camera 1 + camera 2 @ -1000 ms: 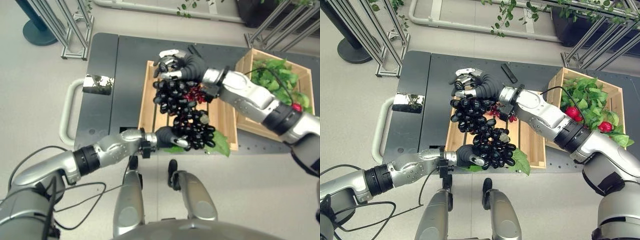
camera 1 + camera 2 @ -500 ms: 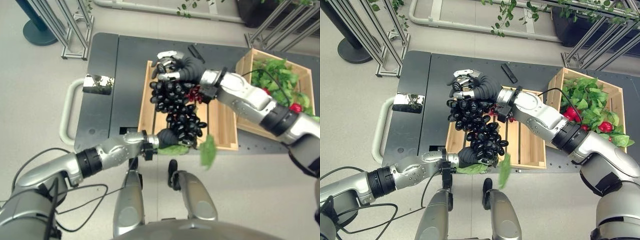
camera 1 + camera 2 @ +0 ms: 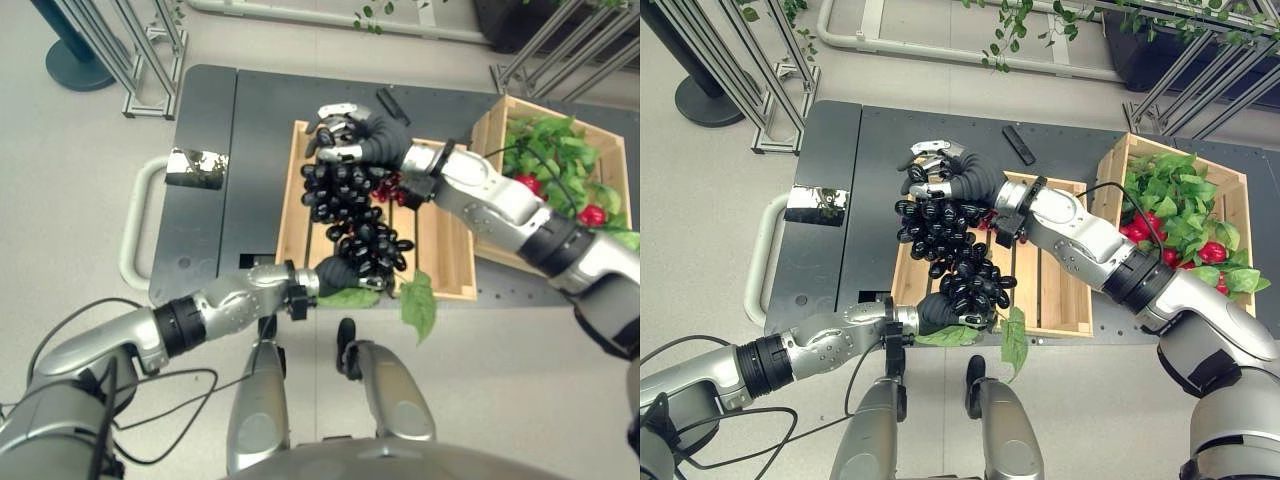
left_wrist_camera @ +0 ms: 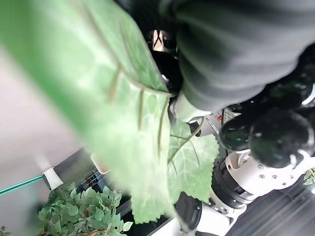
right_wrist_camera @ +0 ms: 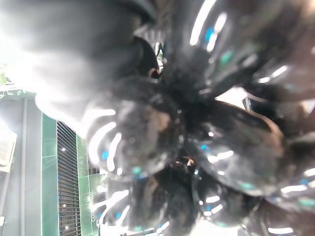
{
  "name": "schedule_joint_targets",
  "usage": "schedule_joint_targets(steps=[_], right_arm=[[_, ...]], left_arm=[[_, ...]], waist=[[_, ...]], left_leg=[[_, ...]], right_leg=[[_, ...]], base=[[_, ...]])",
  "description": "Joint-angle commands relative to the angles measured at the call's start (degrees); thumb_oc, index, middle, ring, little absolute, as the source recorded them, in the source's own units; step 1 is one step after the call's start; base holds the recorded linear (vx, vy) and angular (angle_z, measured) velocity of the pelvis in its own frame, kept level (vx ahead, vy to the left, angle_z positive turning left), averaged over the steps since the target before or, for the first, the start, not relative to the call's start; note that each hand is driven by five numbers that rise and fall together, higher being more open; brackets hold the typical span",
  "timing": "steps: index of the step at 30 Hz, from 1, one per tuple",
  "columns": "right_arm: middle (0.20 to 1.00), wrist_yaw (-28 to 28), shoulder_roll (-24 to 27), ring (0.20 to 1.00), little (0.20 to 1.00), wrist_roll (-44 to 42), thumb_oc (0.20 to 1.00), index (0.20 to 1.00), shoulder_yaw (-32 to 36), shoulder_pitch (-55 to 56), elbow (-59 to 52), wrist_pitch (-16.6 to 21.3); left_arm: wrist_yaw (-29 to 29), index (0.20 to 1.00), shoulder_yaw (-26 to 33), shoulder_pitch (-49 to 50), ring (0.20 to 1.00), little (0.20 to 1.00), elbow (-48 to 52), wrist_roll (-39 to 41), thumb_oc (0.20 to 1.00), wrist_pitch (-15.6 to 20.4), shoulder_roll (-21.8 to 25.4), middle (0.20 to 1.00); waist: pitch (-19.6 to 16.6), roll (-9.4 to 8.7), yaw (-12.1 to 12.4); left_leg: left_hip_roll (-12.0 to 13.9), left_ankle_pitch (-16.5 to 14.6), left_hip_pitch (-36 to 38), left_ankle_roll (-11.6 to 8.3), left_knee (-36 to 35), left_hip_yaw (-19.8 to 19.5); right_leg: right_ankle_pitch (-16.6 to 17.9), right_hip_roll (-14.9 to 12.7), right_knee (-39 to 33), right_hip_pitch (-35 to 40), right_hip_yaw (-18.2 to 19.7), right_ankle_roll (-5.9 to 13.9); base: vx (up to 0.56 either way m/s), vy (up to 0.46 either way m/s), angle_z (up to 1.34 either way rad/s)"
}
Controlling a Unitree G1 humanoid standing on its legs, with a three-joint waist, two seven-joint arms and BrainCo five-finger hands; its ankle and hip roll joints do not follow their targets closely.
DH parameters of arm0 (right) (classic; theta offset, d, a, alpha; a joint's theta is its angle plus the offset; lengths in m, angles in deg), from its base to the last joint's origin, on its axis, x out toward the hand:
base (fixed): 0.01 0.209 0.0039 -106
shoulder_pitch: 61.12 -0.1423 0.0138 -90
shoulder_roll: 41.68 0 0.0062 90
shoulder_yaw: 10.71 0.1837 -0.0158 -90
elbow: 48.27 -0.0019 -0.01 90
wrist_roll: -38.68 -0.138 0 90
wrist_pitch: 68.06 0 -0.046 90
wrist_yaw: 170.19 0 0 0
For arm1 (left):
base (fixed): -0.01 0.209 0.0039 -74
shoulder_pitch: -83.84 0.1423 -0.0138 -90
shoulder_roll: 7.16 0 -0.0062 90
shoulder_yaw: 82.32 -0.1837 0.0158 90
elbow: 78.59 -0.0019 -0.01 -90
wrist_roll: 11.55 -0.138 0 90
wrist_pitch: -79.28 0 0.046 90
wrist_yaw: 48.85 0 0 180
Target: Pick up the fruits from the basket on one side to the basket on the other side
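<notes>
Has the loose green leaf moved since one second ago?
Yes. The leaf slid off the crate's near right corner and now hangs past the cart's front edge.

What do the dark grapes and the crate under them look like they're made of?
The grapes look like glossy plastic: near-black and uniformly shiny, though real fruit can't be ruled out. The crate looks like pale unfinished wood, with separate slats and matte grain.

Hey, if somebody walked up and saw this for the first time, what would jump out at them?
A big bunch of black grapes hangs over the slatted wooden crate on the dark cart, with the right hand curled on its top and the left hand at its bottom end. A green leaf dangles off the crate's near edge, and a second crate of greens and red fruit sits to the right.
</notes>
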Motion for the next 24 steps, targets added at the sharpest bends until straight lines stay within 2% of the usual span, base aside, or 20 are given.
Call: schedule_joint_targets(steps=[1, 2, 3, 15, 24], right_arm=[[0.200, 0.45, 0.70, 0.200, 0.200, -3.84, 0.200, 0.200, 6.24, -0.85, -5.64, 3.59], [0.200, 0.35, 0.63, 0.200, 0.200, -3.82, 0.200, 0.200, 6.25, -0.81, -5.59, 3.60], [0.200, 0.37, 0.66, 0.200, 0.200, -3.69, 0.200, 0.200, 6.27, -0.77, -5.71, 3.64], [0.200, 0.52, 1.95, 0.200, 0.200, -3.76, 0.200, 0.200, 6.72, -0.97, -6.33, 4.03], [0.200, 0.83, 2.83, 0.200, 0.200, -3.81, 0.200, 0.200, 7.51, -1.31, -6.64, 4.20]], left_arm=[[1.06, 0.200, 4.67, 2.13, 0.200, 0.200, 3.94, 1.43, 0.200, 2.95, -1.95, 0.200], [1.05, 0.200, 4.60, 2.02, 0.200, 0.200, 3.90, 1.30, 0.200, 3.07, -1.91, 0.200], [0.88, 1.000, 4.57, 1.71, 1.000, 1.000, 3.73, 0.93, 1.000, 3.37, -1.67, 1.000], [1.93, 1.000, 5.22, 1.03, 1.000, 1.000, 1.58, -2.60, 1.000, 4.16, 1.18, 1.000], [2.85, 1.000, 9.37, 4.52, 1.000, 1.000, -7.80, -9.09, 1.000, 4.48, 2.14, 1.000]], waist=[[-0.52, -0.16, 0.02], [-0.52, -0.16, 0.02], [-0.58, -0.10, 0.03], [-0.69, 0.02, 0.08], [-0.94, 0.04, 0.28]], left_leg=[[1.33, -2.66, 0.03, -0.59, 2.81, -1.85], [1.33, -2.66, -0.02, -0.59, 2.83, -1.86], [1.32, -2.63, -0.01, -0.57, 2.75, -1.92], [1.35, -2.60, -0.12, -0.60, 2.78, -1.87], [1.50, -2.47, -0.28, -0.75, 2.82, -1.83]], right_leg=[[4.86, -4.08, -3.49, 1.19, 1.36, 6.33], [4.87, -4.11, -3.56, 1.23, 1.38, 6.34], [4.88, -4.15, -3.53, 1.16, 1.31, 6.34], [4.92, -4.02, -3.43, 1.00, 1.45, 6.35], [4.88, -4.08, -3.33, 0.79, 1.37, 6.33]], base=[[0.00, 0.000, 0.00], [0.00, 0.000, 0.00], [0.00, 0.000, 0.00], [0.00, 0.000, 0.00], [0.00, 0.000, 0.00]])
